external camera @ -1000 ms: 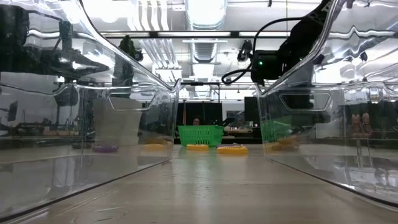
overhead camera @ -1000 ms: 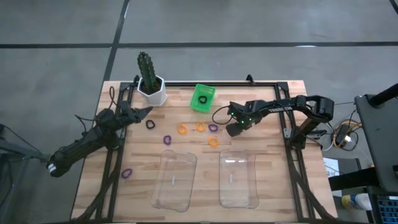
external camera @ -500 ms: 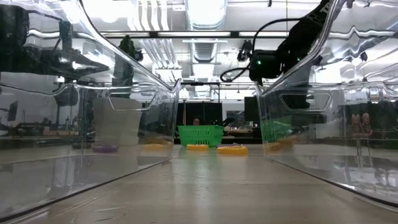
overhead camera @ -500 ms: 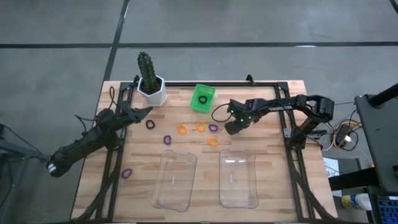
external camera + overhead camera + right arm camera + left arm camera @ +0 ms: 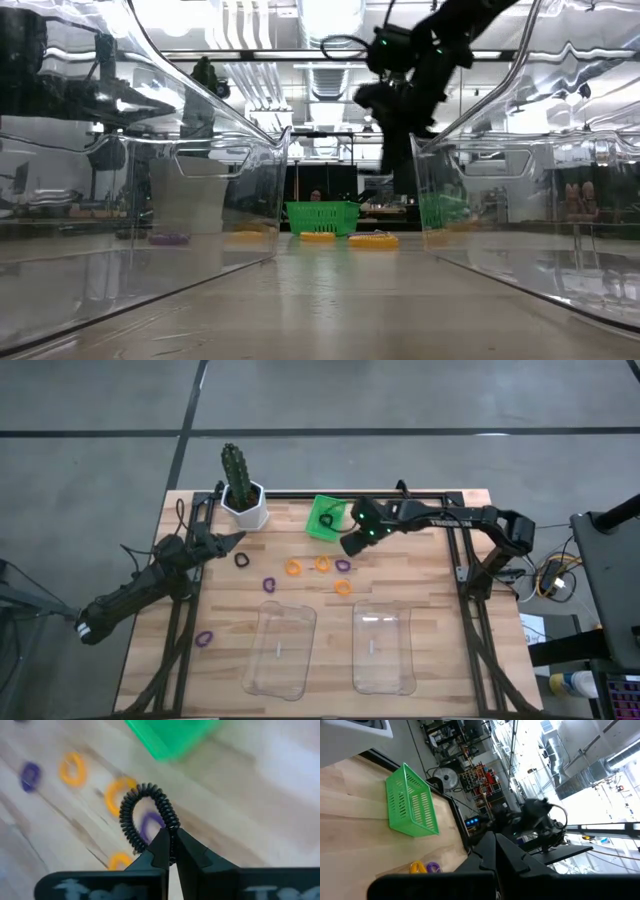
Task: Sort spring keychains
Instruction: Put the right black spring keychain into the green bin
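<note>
My right gripper (image 5: 349, 546) hangs above the table beside the green basket (image 5: 322, 520), shut on a black spring keychain (image 5: 144, 812). Another black keychain (image 5: 328, 518) lies in the basket. On the wood lie orange keychains (image 5: 293, 567) (image 5: 322, 564) (image 5: 343, 587), purple ones (image 5: 269, 583) (image 5: 343, 565) (image 5: 204, 638) and a black one (image 5: 241, 559). My left gripper (image 5: 238, 539) waits shut at the table's left, pointing level. My right gripper pinches the black keychain's coil at one spot on its loop (image 5: 170, 827) between its two fingertips. The fingers slant down from the table's right side. The loop stands out past the fingertips, lifted clear of the table.
Two clear trays (image 5: 280, 647) (image 5: 384, 647) stand near the front edge. A cactus in a white pot (image 5: 243, 500) stands at the far left. A black frame (image 5: 440, 495) runs along the far edge and both sides of the table.
My right gripper has risen and gone toward the table's far edge and left, to beside the green basket, tipping less steeply. The black keychain has come up with it, clear of the table. The other keychains lie where they were.
</note>
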Tool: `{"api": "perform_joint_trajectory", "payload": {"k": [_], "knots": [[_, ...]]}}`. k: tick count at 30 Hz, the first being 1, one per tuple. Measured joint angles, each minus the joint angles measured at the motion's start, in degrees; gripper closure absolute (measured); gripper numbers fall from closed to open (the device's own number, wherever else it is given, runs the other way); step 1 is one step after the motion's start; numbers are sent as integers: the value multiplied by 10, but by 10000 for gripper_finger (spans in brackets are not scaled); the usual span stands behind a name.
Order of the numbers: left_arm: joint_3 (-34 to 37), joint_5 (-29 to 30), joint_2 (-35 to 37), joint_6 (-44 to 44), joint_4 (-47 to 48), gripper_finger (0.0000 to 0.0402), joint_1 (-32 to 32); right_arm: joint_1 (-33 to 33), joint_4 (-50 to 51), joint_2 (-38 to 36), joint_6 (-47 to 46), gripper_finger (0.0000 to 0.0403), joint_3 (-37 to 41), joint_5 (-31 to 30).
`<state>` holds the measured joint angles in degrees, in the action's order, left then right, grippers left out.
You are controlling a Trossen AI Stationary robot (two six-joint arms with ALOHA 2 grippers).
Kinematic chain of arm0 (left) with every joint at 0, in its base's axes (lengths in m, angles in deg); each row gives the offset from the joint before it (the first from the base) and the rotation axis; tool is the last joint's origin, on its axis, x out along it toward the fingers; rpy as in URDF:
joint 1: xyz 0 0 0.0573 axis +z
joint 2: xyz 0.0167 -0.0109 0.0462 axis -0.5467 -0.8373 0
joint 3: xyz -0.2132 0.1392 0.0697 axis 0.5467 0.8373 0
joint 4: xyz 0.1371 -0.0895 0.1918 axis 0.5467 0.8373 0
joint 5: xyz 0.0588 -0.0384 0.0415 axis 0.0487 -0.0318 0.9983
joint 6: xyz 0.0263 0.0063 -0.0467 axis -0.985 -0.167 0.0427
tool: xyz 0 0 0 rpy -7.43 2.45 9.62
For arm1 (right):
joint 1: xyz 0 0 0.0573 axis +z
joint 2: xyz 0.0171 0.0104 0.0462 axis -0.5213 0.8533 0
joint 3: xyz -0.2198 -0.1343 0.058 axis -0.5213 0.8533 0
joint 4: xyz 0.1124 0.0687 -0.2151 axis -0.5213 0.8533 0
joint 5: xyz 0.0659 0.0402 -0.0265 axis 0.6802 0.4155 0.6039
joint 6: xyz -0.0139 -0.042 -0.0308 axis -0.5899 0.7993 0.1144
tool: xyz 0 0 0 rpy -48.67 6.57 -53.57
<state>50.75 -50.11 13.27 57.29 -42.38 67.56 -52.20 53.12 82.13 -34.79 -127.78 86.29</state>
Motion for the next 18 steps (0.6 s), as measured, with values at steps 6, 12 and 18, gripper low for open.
{"api": "perform_joint_trajectory", "payload": {"k": [6, 12, 18], "knots": [[0, 0, -1, -7, 5, 401, 0, -18, 6, 81, 32, 391, -116, 4], [0, -6, -2, -5, 5, 401, 0, -45, 96, 196, 57, 391, -258, 2], [0, -6, -2, -3, 8, 401, 0, -58, 212, 312, 97, 390, -395, 2]]}}
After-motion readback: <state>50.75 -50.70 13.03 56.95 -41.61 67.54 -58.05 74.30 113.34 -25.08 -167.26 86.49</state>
